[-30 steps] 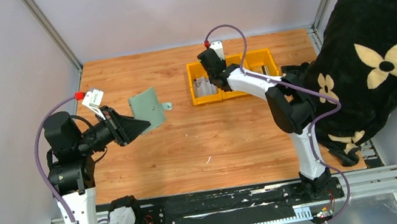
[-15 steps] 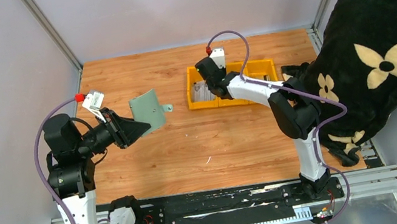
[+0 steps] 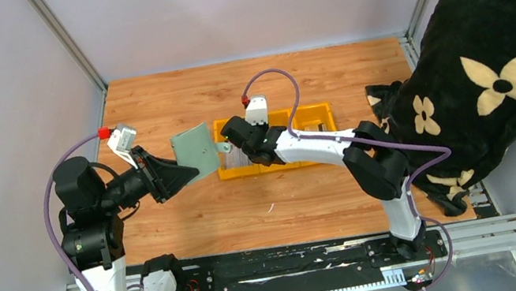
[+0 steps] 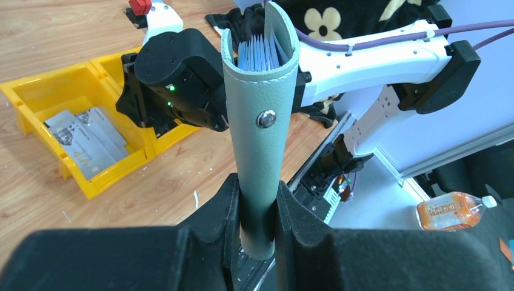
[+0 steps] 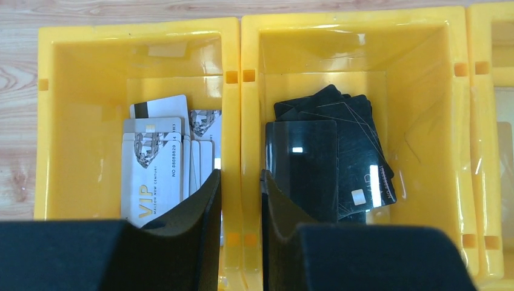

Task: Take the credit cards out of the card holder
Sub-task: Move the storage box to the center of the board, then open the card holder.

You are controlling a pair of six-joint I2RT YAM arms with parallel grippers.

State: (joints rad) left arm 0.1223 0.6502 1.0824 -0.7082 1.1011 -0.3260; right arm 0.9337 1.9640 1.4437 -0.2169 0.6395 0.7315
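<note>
Card holder (image 4: 260,103) hangs above the table, left fingers (image 4: 227,209) clamped on its lower end, credit cards (image 4: 257,51) fanned inside. Right fingers (image 5: 200,206) pinch the yellow bins' (image 5: 139,36) shared wall. Best slide them flat, stopping beneath the holder.

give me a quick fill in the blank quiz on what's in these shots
1. The left gripper is shut on the card holder, whose tucked-in cards look ____.
2. The right gripper straddles the wall between two ____ bins.
3. The silvery cards carry the gold letters ____.
4. The other bin's card pile is ____.

Missing words: blue; yellow; VIP; black
</note>
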